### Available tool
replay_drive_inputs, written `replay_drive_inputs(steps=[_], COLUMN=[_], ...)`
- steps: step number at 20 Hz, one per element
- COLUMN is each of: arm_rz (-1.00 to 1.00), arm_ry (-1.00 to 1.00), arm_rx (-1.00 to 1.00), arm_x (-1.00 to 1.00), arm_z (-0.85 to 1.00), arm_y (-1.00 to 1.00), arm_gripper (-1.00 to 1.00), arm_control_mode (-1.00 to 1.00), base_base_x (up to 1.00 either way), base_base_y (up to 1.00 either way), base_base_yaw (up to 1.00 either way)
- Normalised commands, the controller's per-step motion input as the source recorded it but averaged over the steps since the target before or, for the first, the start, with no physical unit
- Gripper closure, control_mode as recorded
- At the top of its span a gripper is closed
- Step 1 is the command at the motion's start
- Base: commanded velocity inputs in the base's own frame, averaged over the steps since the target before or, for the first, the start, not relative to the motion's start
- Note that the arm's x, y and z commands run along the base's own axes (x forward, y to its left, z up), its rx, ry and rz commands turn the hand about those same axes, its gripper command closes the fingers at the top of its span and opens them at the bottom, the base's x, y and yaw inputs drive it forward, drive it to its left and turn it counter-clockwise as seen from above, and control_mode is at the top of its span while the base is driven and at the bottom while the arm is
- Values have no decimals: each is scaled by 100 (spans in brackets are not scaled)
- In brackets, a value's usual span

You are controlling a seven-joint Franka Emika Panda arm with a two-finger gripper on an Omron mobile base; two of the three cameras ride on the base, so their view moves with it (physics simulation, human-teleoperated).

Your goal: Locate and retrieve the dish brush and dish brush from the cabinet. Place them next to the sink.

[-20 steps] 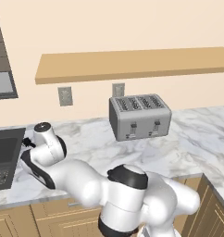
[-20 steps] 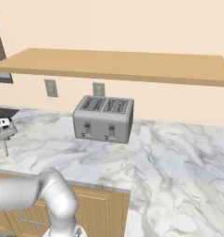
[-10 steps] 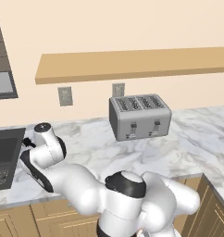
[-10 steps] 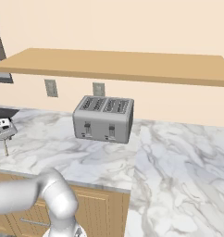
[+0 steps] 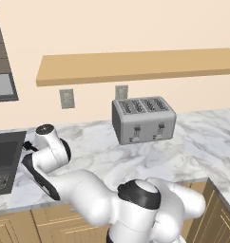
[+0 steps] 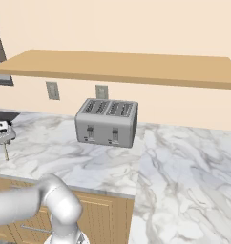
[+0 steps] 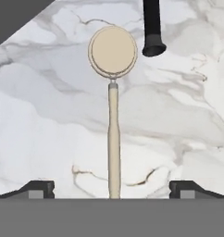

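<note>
A rendered home kitchen. A white marbled tabletop (image 5: 193, 137) runs over pale wooden cabinet fronts (image 6: 100, 214). A grey four-slot toaster (image 5: 143, 118) stands by the cream wall, two wall outlets (image 5: 67, 98) at its ten o'clock, a long wooden shelf (image 5: 136, 66) overhead, and a dark sink (image 5: 5, 159) at nine o'clock.

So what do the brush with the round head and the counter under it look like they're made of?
The brush looks like pale unfinished wood: matte tan disc head and thin handle, with a small metal-looking collar between. The counter looks like polished white marble with grey veining.
</note>
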Motion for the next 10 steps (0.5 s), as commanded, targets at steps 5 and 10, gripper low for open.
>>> replay_drive_inputs(steps=[5, 10], arm_rz=[-9, -11], arm_ry=[0, 0], arm_rx=[-5, -2], arm_x=[-5, -6], arm_z=[8, 10], arm_y=[-41, -59], arm_gripper=[-100, -100], arm_control_mode=[-100, -100], base_base_x=[0, 0], base_base_y=[0, 0], base_base_yaw=[0, 0])
